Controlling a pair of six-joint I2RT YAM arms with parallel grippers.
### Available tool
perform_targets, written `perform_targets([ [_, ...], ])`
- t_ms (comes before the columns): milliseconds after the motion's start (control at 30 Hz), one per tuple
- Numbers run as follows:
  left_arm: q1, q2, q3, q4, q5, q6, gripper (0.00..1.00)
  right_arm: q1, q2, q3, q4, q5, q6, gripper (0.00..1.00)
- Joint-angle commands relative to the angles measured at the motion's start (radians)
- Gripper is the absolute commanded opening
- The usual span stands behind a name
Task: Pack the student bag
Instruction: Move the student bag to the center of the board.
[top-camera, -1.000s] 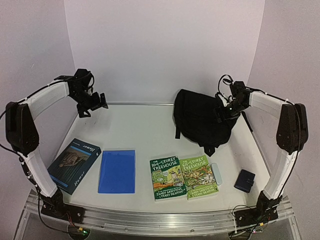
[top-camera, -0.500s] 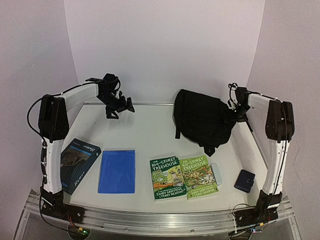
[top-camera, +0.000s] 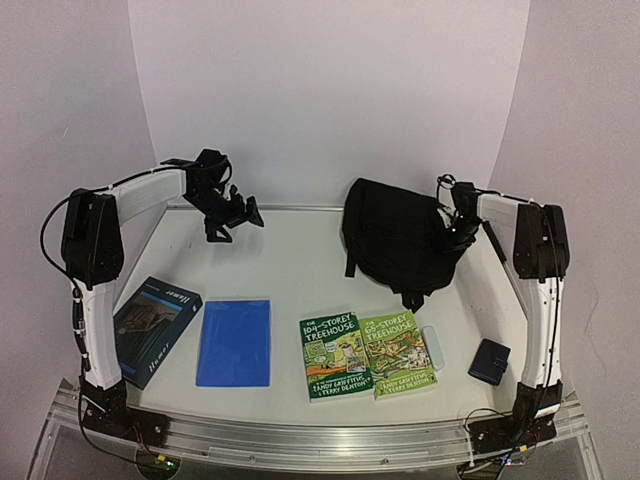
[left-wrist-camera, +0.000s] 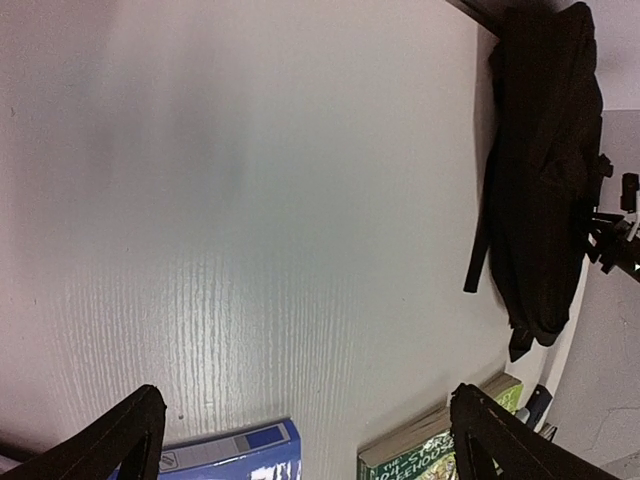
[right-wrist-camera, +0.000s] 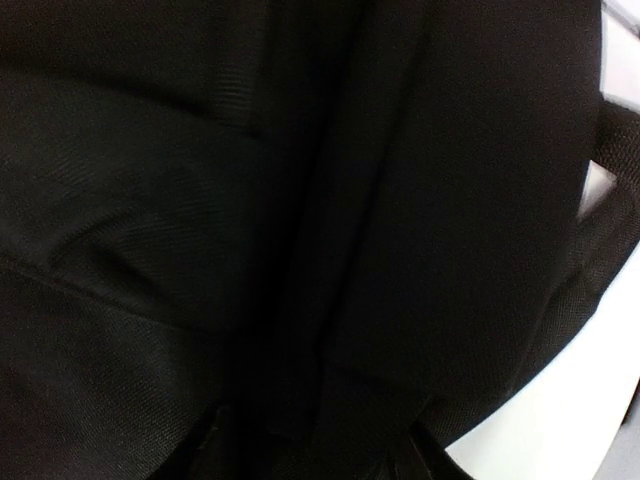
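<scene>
– While both arms reached out over the table, where did the bag lie?

– At the far right of the tabletop, slumped in a dark heap close to the back wall, with a strap trailing off its near side. The strap reached almost to the green books along the near edge.

– And the right gripper?

– It was pressed against the bag's right side. Its own camera saw almost nothing but black fabric and a fold, so I could not tell whether the jaws had caught any cloth.

– What about the left gripper?

– It hung above the far left of the table, spread wide and holding nothing. From the wrist, its fingers stood well apart with bare tabletop between them.

– What lay near the front?

– From left to right: a dark book, a blue folder, two green books touching side by side, a pale case just beside them, and a small dark-blue pouch.
</scene>
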Motion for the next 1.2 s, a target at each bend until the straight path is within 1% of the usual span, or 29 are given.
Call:
perform_targets([
  [0,0.002,-0.062,-0.008,0.048,0.039,-0.018,1.0,0.102,0.031,0.003,-0.002,0.004,-0.141,0.26],
  [100,0.0,-0.058,-0.007,0.061,0.053,-0.022,1.0,0.153,0.016,-0.019,0.035,0.022,-0.194,0.04],
  [133,-0.001,-0.056,-0.006,0.066,0.057,-0.023,1.0,0.167,0.011,-0.025,0.045,0.027,-0.212,0.0],
  [233,-0.006,-0.048,-0.005,0.088,0.073,-0.026,1.0,0.217,0.0,-0.024,0.074,0.035,-0.247,0.0],
  [333,-0.014,-0.033,-0.006,0.116,0.095,-0.041,1.0,0.257,-0.003,0.012,0.093,0.034,-0.253,0.0],
  [500,-0.038,-0.009,-0.038,0.184,0.145,-0.093,0.99,0.289,0.025,0.138,0.087,0.028,-0.133,0.0],
  [533,-0.046,-0.007,-0.048,0.201,0.153,-0.105,0.99,0.292,0.026,0.155,0.085,0.028,-0.113,0.01],
  [600,-0.066,-0.002,-0.069,0.225,0.163,-0.127,0.98,0.294,0.026,0.178,0.078,0.026,-0.069,0.1],
  [633,-0.074,0.0,-0.083,0.238,0.17,-0.139,0.97,0.294,0.021,0.189,0.07,0.024,-0.055,0.18],
  [667,-0.08,0.003,-0.097,0.25,0.177,-0.151,0.95,0.294,0.016,0.198,0.062,0.022,-0.044,0.28],
  [700,-0.086,0.005,-0.11,0.261,0.18,-0.165,0.94,0.295,0.004,0.2,0.056,0.018,-0.033,0.46],
  [767,-0.091,0.006,-0.138,0.287,0.186,-0.192,0.91,0.295,-0.034,0.199,0.043,-0.013,-0.024,0.71],
  [800,-0.092,0.005,-0.151,0.301,0.189,-0.204,0.9,0.295,-0.056,0.196,0.036,-0.038,-0.021,0.81],
  [867,-0.093,0.006,-0.171,0.326,0.183,-0.222,0.87,0.295,-0.11,0.176,0.026,-0.117,-0.014,0.93],
  [900,-0.093,0.009,-0.173,0.331,0.177,-0.229,0.86,0.295,-0.135,0.164,0.023,-0.165,0.001,0.97],
  [1000,-0.093,0.034,-0.166,0.334,0.159,-0.237,0.81,0.303,-0.174,0.144,0.006,-0.318,0.054,0.98],
  [1100,-0.094,0.066,-0.152,0.346,0.159,-0.251,0.76,0.335,-0.175,0.137,0.006,-0.405,0.13,0.93],
  [1167,-0.093,0.087,-0.145,0.366,0.167,-0.262,0.73,0.371,-0.167,0.139,0.007,-0.433,0.146,0.92],
])
